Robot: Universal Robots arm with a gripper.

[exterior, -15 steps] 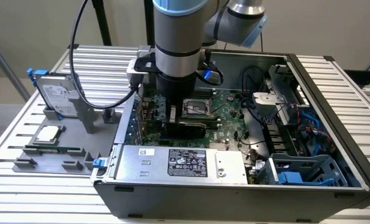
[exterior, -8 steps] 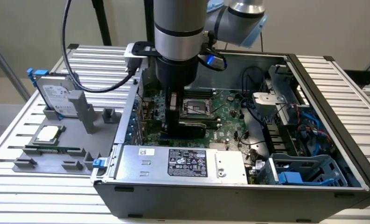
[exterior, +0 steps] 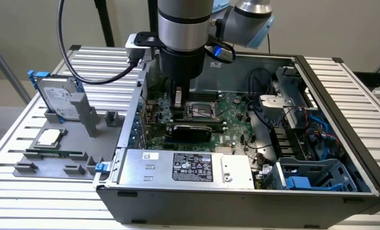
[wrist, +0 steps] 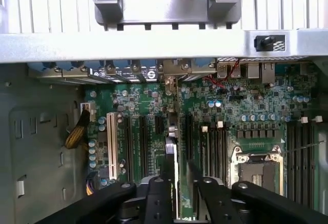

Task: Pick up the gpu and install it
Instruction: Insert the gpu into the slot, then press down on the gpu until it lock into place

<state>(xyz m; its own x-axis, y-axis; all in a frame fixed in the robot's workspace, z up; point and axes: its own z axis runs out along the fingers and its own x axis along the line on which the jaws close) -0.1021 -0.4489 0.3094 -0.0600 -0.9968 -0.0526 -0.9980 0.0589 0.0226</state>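
Observation:
The gpu (wrist: 173, 147) shows edge-on as a thin green-and-silver card held upright between my fingers (wrist: 164, 175). My gripper (wrist: 178, 171) is shut on it, low over the black expansion slots (wrist: 143, 147) of the green motherboard (wrist: 256, 111). In the exterior view my gripper (exterior: 178, 101) reaches down into the open computer case (exterior: 241, 191). It is near the case's rear wall, just beside the CPU socket (exterior: 199, 111). The card's lower edge is hidden behind my fingers, so I cannot tell whether it touches a slot.
A grey fixture (exterior: 23, 168) outside the case, on the exterior view's left, carries a silver hard drive in a blue frame (exterior: 57, 98), a processor chip (exterior: 49, 137) and a memory stick (exterior: 55, 154). The power supply (exterior: 186, 167) fills the case's near side. Cables (exterior: 292, 125) and a blue drive cage (exterior: 311, 179) crowd the right.

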